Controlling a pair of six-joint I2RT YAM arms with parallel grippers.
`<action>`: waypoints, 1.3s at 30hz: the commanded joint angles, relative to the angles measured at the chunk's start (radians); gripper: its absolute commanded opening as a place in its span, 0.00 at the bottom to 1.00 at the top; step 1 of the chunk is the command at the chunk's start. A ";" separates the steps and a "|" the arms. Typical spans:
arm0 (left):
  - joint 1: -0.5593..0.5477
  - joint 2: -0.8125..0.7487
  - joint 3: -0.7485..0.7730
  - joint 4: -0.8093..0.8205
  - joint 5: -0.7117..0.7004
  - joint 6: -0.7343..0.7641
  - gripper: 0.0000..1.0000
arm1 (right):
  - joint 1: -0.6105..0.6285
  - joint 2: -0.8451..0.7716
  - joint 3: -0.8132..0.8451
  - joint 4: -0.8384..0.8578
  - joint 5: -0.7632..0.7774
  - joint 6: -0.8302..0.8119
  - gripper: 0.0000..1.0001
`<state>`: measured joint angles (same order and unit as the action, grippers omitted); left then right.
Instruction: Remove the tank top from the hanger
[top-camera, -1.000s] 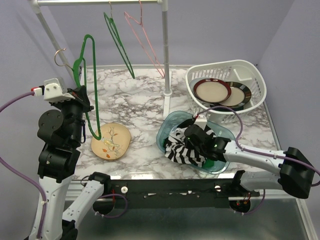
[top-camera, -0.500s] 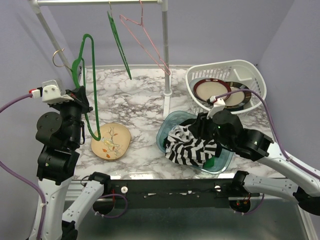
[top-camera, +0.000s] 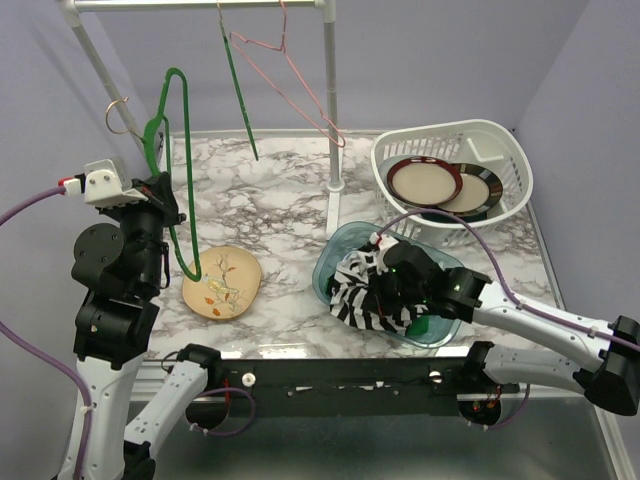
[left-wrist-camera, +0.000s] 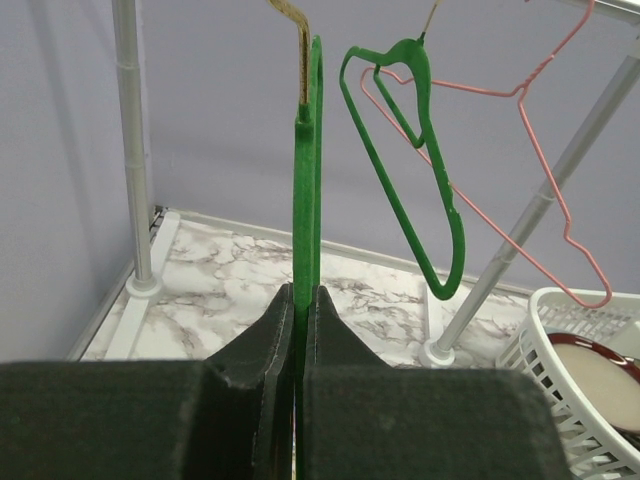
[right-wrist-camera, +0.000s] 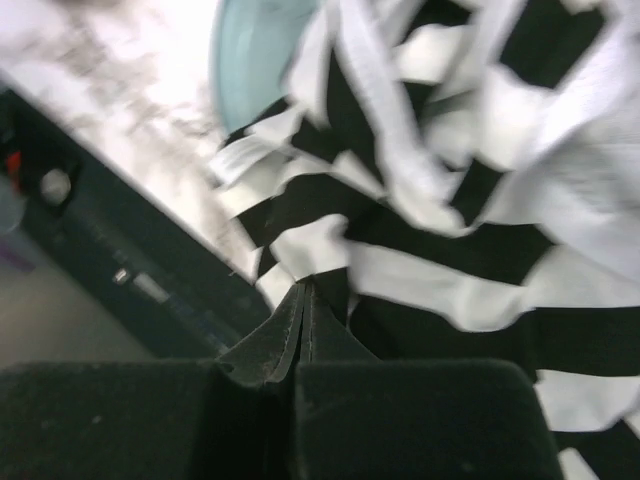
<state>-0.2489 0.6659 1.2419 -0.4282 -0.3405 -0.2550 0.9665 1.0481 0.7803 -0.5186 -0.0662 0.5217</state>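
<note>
The black-and-white striped tank top (top-camera: 372, 290) lies bunched in a teal bowl (top-camera: 345, 242) at the front right, hanging over its near rim. My right gripper (top-camera: 385, 287) is down in the cloth and shut on a fold of it; the right wrist view shows its jaws (right-wrist-camera: 305, 287) closed at the striped fabric (right-wrist-camera: 430, 270). My left gripper (top-camera: 166, 196) is shut on a bare green hanger (top-camera: 181, 130) and holds it upright at the left. In the left wrist view its jaws (left-wrist-camera: 303, 292) clamp the hanger's bar (left-wrist-camera: 308, 180).
A clothes rack (top-camera: 329, 110) at the back carries another green hanger (top-camera: 238, 85) and a pink wire hanger (top-camera: 295, 75). A white basket (top-camera: 505, 150) with two plates stands at the right. A floral plate (top-camera: 222, 282) lies beside the left arm.
</note>
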 joint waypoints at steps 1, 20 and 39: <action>0.000 0.009 0.008 0.043 0.001 0.013 0.00 | -0.002 0.053 0.039 -0.031 0.397 -0.015 0.05; 0.000 0.291 0.304 -0.168 -0.107 0.137 0.00 | -0.002 0.143 -0.095 0.187 0.487 0.034 0.14; 0.173 0.632 0.689 -0.391 0.200 0.192 0.00 | -0.002 -0.385 -0.006 0.098 0.244 -0.017 1.00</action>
<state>-0.1856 1.2335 1.8656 -0.7940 -0.4149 -0.0856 0.9672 0.7334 0.7975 -0.4568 0.2588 0.5205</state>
